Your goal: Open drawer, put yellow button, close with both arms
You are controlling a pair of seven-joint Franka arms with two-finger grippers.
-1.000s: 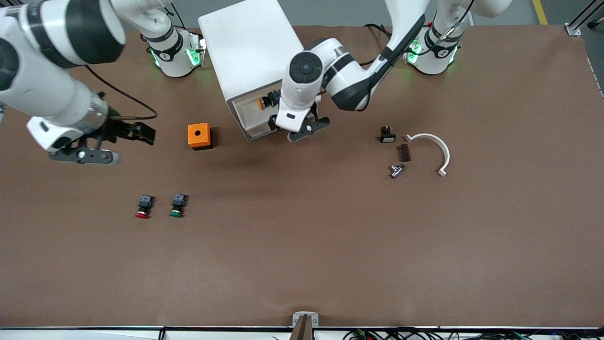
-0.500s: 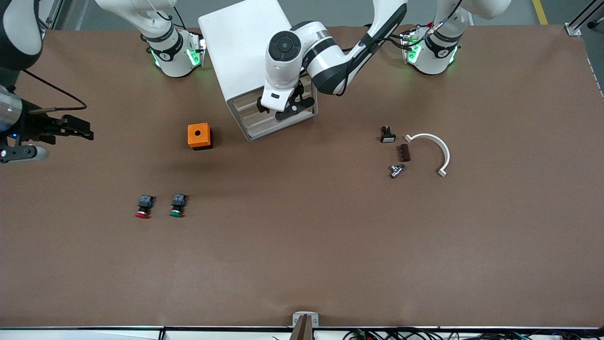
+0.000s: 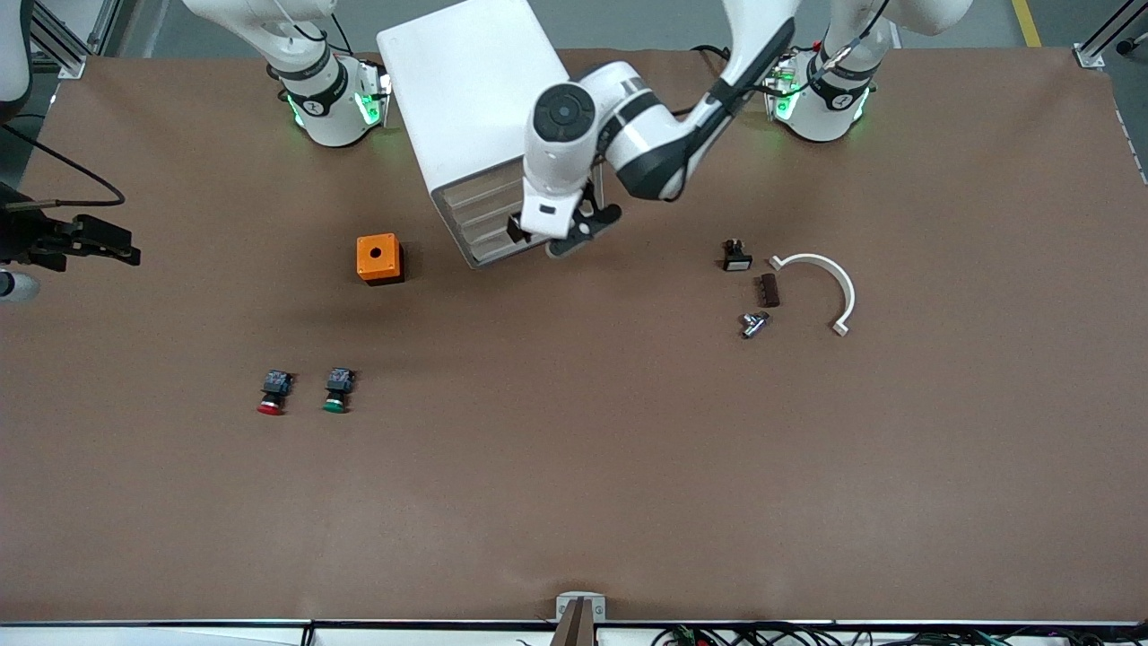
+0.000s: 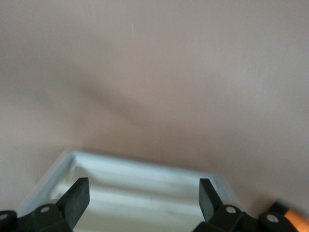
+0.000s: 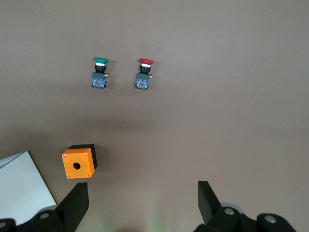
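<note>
Basically done: drawer (image 3: 480, 193) looks shut w/ yellow button presumably inside (not visible), left claw (image 3: 563, 235) open & empty at cabinet (image 3: 466, 99) front, right claw (image 3: 67, 242) open, empty, over bench (image 3: 628, 449) edge.

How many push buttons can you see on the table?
2: the red-capped push button and the green-capped push button, side by side, nearer the camera than the orange box. Another may be hidden inside the cabinet.

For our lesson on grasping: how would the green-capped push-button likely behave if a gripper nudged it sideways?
The green-capped push-button lies on its side, so its round cap might let it roll in an arc. Being small, it probably slides easily. It looks rigid, with no floppy parts.
</note>
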